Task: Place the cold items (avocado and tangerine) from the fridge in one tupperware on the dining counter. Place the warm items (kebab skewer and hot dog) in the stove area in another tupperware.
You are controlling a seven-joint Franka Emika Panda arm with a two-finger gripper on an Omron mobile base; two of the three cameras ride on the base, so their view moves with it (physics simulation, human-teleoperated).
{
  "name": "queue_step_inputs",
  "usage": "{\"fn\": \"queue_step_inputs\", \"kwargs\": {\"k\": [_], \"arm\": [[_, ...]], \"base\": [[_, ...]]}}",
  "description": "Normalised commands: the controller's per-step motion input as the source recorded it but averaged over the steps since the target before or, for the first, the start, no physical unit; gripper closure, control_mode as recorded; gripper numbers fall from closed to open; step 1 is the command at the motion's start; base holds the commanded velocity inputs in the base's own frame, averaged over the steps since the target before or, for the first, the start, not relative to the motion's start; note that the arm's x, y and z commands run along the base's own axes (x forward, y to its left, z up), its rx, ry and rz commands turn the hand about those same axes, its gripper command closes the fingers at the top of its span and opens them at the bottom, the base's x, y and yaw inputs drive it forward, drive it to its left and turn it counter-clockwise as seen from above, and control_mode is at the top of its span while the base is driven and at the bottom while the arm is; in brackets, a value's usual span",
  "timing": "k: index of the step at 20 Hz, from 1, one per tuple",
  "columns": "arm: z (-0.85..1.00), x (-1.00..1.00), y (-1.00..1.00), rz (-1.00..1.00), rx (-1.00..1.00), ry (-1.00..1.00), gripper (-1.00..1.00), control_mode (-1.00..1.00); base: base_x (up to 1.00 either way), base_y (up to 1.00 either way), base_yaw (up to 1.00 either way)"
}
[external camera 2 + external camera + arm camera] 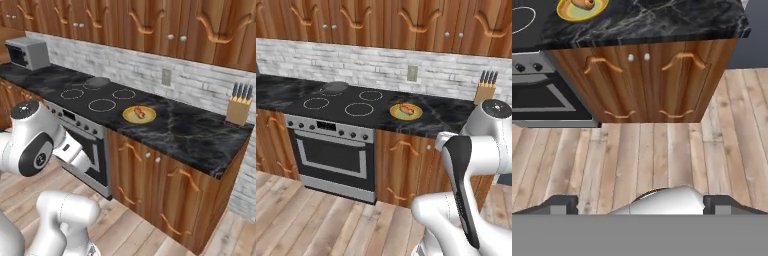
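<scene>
We see our gripper (640,205) with jaws spread wide, empty, above floorboards. The hot dog (406,109) lies on a yellow plate (398,115) at eleven o'clock, just beside the stove (331,130).

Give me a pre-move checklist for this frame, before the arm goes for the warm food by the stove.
1. Tool open and empty: ok, fingertips stand wide apart with nothing between them.
2. Yellow plate with food located on the counter right of the stove: ok.
3. Both warm items on the plate: cannot tell, too small to tell apart.
4. Tool within reach of the plate: not ok, it hangs low over the wooden floor, facing the cabinet doors.
5. Tupperware located: cannot tell.
</scene>
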Motion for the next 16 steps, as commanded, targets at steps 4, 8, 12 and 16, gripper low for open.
{"fn": "queue_step_inputs", "kwargs": {"k": [4, 8, 12, 16], "arm": [[0.00, 0.00, 0.00, 0.00, 0.00, 0.00, -1.00, 1.00], [0.00, 0.00, 0.00, 0.00, 0.00, 0.00, -1.00, 1.00], [0.00, 0.00, 0.00, 0.00, 0.00, 0.00, -1.00, 1.00], [0.00, 0.00, 0.00, 0.00, 0.00, 0.00, -1.00, 1.00]], "base": [[0.80, 0.29, -0.38], [0.77, 0.34, -0.39], [0.67, 0.38, -0.40], [0.52, 0.42, -0.42]]}}
